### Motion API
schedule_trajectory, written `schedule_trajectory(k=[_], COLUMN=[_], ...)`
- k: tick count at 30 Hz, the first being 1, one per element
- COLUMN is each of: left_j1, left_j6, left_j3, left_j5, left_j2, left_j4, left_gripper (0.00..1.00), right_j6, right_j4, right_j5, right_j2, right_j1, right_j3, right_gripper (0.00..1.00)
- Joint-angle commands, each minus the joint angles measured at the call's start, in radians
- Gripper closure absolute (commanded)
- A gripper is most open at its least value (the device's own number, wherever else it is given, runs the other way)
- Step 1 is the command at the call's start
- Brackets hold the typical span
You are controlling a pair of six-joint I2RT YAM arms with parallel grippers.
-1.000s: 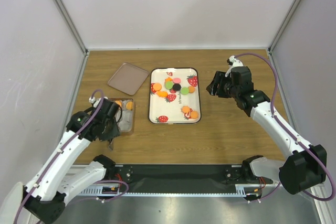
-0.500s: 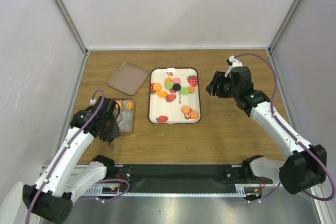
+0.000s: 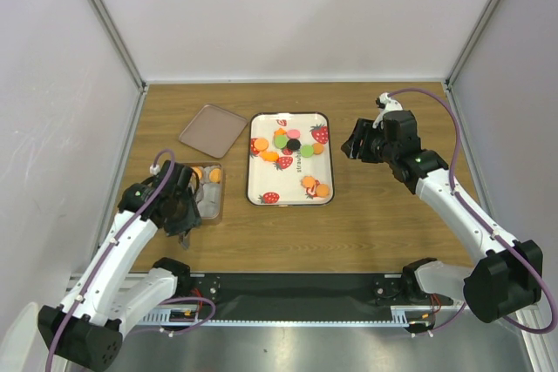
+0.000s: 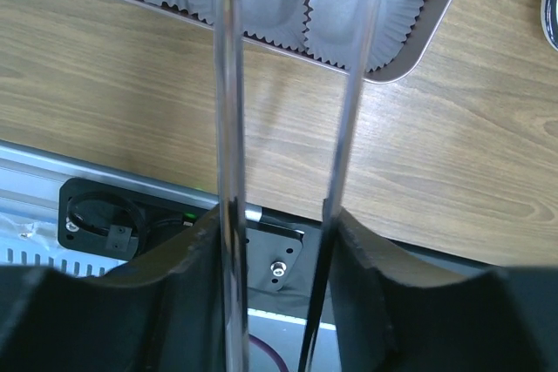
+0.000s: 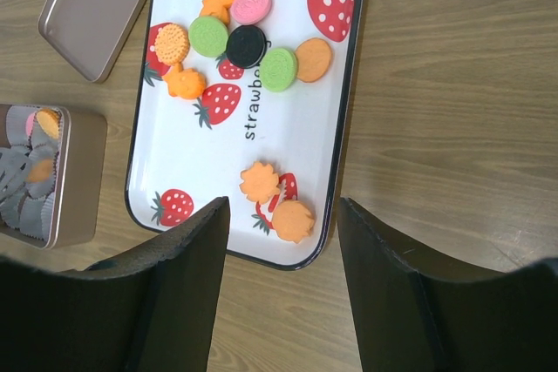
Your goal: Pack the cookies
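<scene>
The cookies (image 3: pixel 288 144) lie on a white strawberry-print tray (image 3: pixel 261 182): a cluster of orange, green, pink and black ones (image 5: pixel 247 41) at its far end and two orange ones (image 5: pixel 279 202) near its front right corner. A few orange cookies (image 3: pixel 214 175) sit in a metal tin (image 3: pixel 218 206) lined with paper cups (image 4: pixel 336 6). My left gripper (image 3: pixel 185 215) hangs over the tin's near edge, shut on metal tweezers (image 4: pixel 228 128) whose two arms stand apart with nothing between them. My right gripper (image 3: pixel 356 147) hovers open and empty just right of the tray.
The tin's lid (image 3: pixel 212 128) lies upside down on the wood at the far left of the tray. White walls close in the table on three sides. A black rail (image 3: pixel 296 289) with the arm bases runs along the near edge.
The left gripper has eased a little and the tweezers' arms have spread. The left arm shifted slightly by the tin. The right arm has barely moved.
</scene>
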Motion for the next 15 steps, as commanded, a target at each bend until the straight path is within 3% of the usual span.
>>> schedule_trajectory(k=[1, 5, 10, 15], left_j1=[0.013, 0.012, 0.012, -0.061], left_j6=[0.019, 0.025, 0.050, 0.054], left_j3=[0.007, 0.011, 0.057, 0.206], left_j5=[-0.017, -0.015, -0.008, -0.043], left_j2=[-0.008, -0.003, -0.002, 0.040], left_j4=[0.031, 0.036, 0.030, -0.001], left_gripper=[0.50, 0.45, 0.46, 0.47], right_j6=[-0.004, -0.005, -0.007, -0.007], right_j4=[0.031, 0.029, 0.028, 0.029], right_j5=[-0.005, -0.005, -0.005, 0.004], right_j2=[-0.010, -0.008, -0.011, -0.005], right_j1=[0.005, 0.006, 0.006, 0.006], right_j3=[0.005, 0.005, 0.005, 0.008], right_gripper=[0.42, 0.42, 0.42, 0.41])
